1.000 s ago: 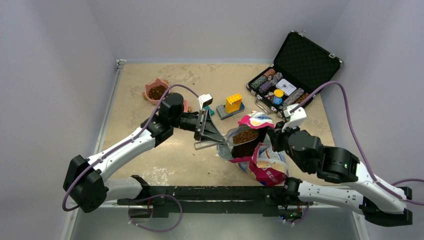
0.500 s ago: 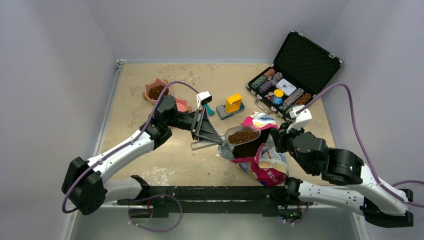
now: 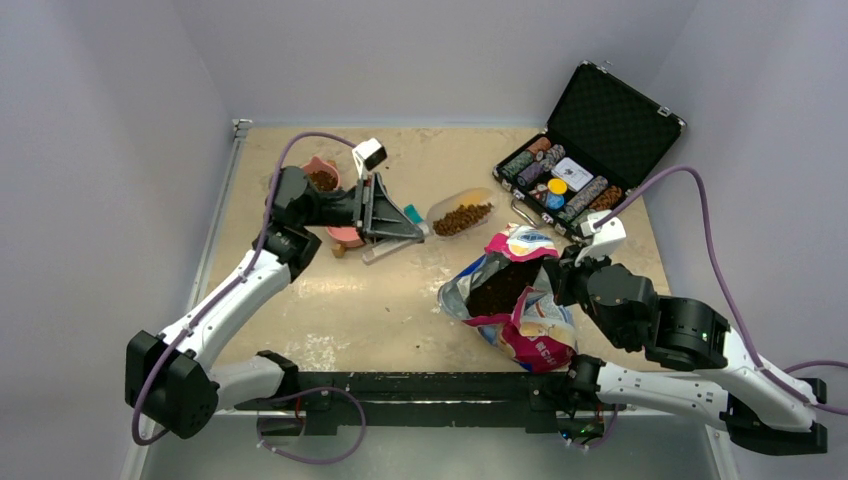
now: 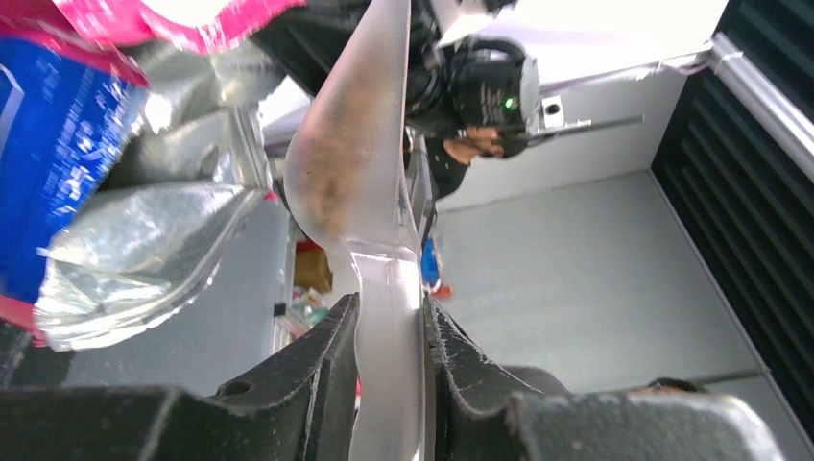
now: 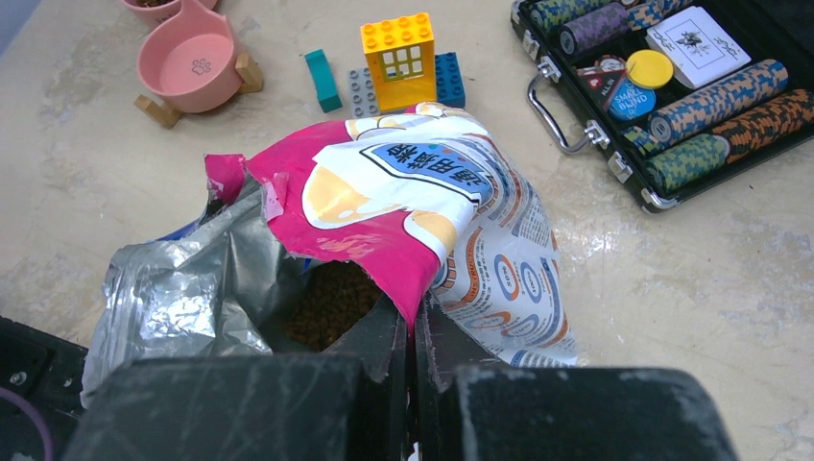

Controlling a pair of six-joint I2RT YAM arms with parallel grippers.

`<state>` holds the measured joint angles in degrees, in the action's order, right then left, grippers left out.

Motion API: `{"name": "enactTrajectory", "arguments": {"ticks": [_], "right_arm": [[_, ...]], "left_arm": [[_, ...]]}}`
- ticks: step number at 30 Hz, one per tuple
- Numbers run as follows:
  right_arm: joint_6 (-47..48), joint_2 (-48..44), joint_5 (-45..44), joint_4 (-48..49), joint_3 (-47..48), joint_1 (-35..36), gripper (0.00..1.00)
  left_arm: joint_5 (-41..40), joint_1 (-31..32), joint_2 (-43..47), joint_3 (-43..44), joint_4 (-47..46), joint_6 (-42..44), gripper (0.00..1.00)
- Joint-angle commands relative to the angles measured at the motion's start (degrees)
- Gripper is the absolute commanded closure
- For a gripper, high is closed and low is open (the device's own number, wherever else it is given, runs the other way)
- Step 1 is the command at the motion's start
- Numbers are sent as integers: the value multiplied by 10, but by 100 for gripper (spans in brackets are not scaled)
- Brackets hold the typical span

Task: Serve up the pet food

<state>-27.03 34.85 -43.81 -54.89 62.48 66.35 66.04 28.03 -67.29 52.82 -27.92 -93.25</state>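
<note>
The pink-and-blue pet food bag (image 3: 515, 305) lies open on the table with dark kibble (image 5: 331, 303) showing inside. My right gripper (image 5: 415, 331) is shut on the bag's pink torn edge (image 5: 384, 240) and holds the mouth open. My left gripper (image 3: 392, 232) is shut on the handle of a clear scoop (image 3: 460, 215), which is filled with kibble and held above the table, right of the pink double bowl (image 3: 322, 180). In the left wrist view the scoop handle (image 4: 389, 355) is clamped between the fingers. The far bowl holds kibble; the near bowl (image 5: 187, 67) is empty.
An open black case of poker chips (image 3: 570, 180) stands at the back right, also in the right wrist view (image 5: 672, 86). A yellow toy brick house on grey and blue bricks (image 5: 398, 53) and a teal brick (image 5: 323, 79) sit between bowl and case.
My left arm has lifted the filled scoop out of the bag and swung it left and away, toward the pink bowls. My right gripper still holds the bag edge.
</note>
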Motion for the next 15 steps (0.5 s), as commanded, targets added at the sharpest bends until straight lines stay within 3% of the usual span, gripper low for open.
{"name": "enactTrajectory", "arguments": {"ticks": [1,6,15], "right_arm": [[-3,-13,-3,3,33,2,100],[7,-10,11,15,35,2,100],[42,27,14,22,60,2,100]], "left_arm": [[8,-68,-12,52,47,31,100],[36,-145,-78,54,-71,-20,100],[92,-317,-157,-22,-95,32,100]]}}
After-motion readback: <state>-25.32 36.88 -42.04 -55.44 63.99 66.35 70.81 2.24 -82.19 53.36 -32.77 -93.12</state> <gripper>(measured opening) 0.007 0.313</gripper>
